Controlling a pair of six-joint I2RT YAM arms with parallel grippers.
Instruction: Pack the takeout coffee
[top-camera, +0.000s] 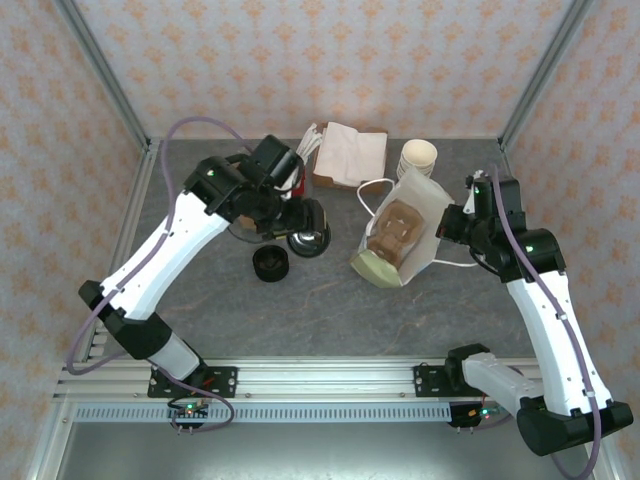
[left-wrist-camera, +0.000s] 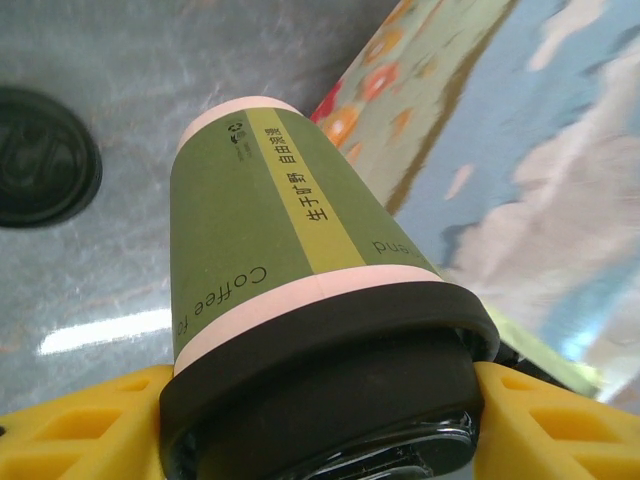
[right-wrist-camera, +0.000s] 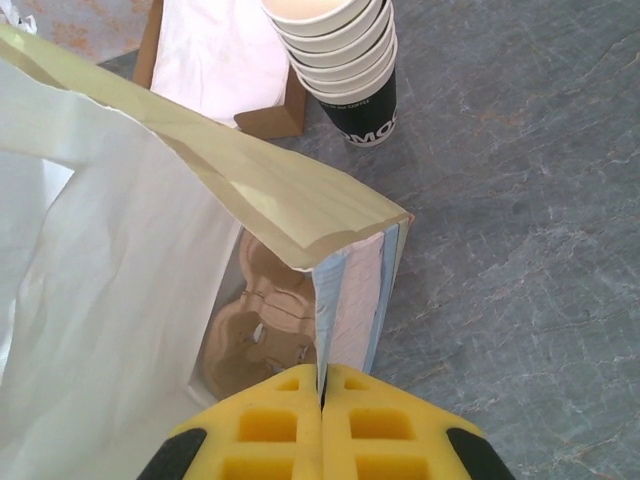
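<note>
Left wrist view: the left gripper (left-wrist-camera: 320, 440) clamps the lidded end of the coffee cup (left-wrist-camera: 270, 240) above the table (left-wrist-camera: 120, 100), beside the paper bag (right-wrist-camera: 120, 280), whose edge the right gripper (right-wrist-camera: 322, 420) pinches.

Green paper cup (left-wrist-camera: 270, 220) with black lid (left-wrist-camera: 320, 370)
Olive with pale bands and a yellow printed stripe, it sits mid-frame, lid at the bottom edge, base pointing upper left.
</note>
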